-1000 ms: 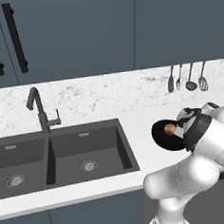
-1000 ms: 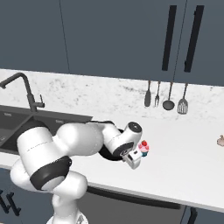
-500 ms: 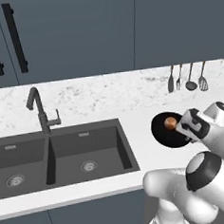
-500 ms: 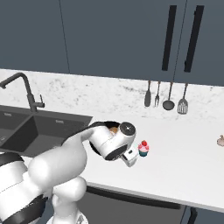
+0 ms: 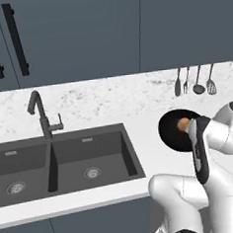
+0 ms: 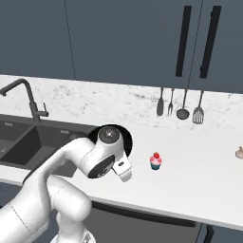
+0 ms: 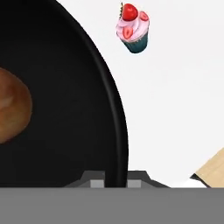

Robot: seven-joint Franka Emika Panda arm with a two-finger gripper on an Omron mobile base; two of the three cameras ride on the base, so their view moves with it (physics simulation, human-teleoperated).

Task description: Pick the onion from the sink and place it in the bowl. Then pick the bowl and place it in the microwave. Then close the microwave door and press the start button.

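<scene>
The wide black bowl (image 5: 170,130) is held above the white counter right of the sink (image 5: 50,165). The orange-brown onion (image 5: 182,124) lies inside it and bulges at the left of the hand view as the onion (image 7: 11,109). My gripper (image 7: 116,180) is shut on the bowl's rim (image 7: 119,131), one fingertip inside the bowl and one outside. From the right base view the bowl (image 6: 124,137) peeks out behind my white forearm. The microwave and its door are out of view.
A small pink cupcake (image 6: 155,161) stands on the counter just right of the bowl, also the cupcake (image 7: 133,28). Utensils (image 5: 195,80) hang on the back wall. The dark faucet (image 5: 39,112) rises behind the sink. A wooden corner (image 7: 212,173) lies near my hand.
My arm has swung and folded lower over the counter's front edge. The bowl with the onion has risen, and the gripper keeps its hold on the rim.
</scene>
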